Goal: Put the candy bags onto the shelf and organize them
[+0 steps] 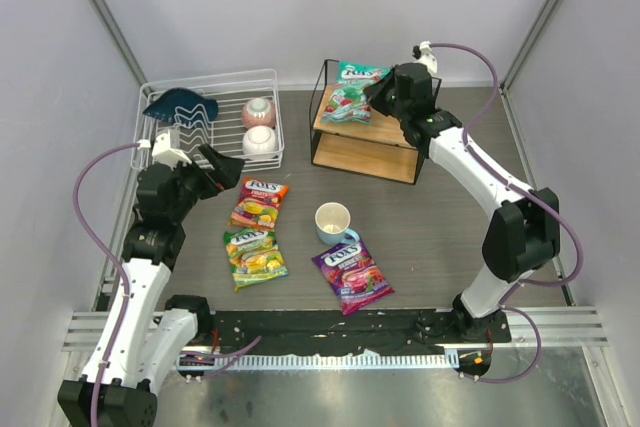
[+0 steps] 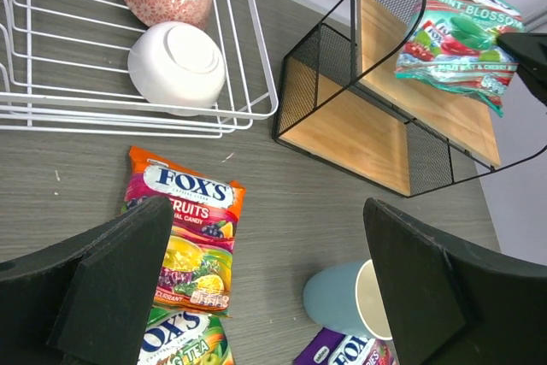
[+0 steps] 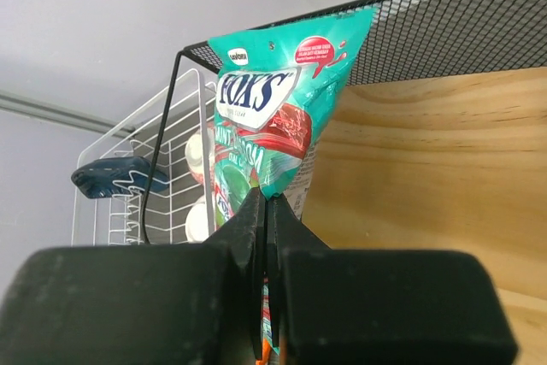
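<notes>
Right end effector (image 3: 265, 204) clamped on glossy teal-green "FOX'S" packet (image 3: 275, 117); left end effector (image 2: 269, 258) agape near orange-red "FOX'S FRUITS" packet (image 2: 184, 237)

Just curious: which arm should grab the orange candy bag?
Left, probably. The left gripper hangs open over the orange bag; the right gripper is shut on the teal bag at the shelf.

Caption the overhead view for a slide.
Right gripper holds the teal bag at the shelf; three bags lie on the table.
</notes>
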{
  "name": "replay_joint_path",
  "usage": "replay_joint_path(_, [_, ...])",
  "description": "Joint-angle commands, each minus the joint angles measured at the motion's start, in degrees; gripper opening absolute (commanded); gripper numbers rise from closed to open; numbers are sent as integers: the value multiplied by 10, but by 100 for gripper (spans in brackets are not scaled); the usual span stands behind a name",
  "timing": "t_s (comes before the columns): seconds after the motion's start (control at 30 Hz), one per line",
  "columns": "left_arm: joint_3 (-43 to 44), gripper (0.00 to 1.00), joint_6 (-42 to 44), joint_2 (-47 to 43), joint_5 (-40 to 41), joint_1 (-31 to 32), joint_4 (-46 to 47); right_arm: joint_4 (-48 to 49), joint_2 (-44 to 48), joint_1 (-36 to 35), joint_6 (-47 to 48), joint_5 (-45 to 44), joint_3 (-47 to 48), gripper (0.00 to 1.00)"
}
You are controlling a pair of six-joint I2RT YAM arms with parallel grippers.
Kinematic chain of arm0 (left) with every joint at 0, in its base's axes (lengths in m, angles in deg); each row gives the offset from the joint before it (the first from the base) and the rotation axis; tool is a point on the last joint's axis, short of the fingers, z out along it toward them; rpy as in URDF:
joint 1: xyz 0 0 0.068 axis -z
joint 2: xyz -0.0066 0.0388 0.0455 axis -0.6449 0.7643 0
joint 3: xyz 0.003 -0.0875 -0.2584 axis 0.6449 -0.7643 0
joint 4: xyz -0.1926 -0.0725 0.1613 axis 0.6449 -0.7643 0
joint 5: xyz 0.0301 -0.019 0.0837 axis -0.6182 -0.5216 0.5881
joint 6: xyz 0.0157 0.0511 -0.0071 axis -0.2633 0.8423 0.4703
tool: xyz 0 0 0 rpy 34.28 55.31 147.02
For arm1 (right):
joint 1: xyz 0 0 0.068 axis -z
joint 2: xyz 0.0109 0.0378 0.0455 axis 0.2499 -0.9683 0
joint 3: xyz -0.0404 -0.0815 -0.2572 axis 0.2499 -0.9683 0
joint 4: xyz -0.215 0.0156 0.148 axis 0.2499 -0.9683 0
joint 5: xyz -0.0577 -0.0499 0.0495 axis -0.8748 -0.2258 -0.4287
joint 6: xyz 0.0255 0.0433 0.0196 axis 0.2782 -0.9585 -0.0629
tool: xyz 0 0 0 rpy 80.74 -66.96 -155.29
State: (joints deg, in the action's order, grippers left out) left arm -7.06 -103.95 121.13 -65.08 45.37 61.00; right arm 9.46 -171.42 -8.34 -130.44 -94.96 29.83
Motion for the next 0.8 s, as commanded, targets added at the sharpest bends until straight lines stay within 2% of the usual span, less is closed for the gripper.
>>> replay_joint_path(0.0, [18, 100, 9, -7, -15, -2, 1, 50, -20, -6, -13, -2, 46, 1])
replay_joint_path(0.43, [18, 100, 10, -10, -11, -2, -4, 46, -72, -5, -29, 19, 71, 1])
replay_joint_path(0.77, [17, 100, 9, -9, -11, -3, -5, 47, -79, -6, -43, 46, 61, 1])
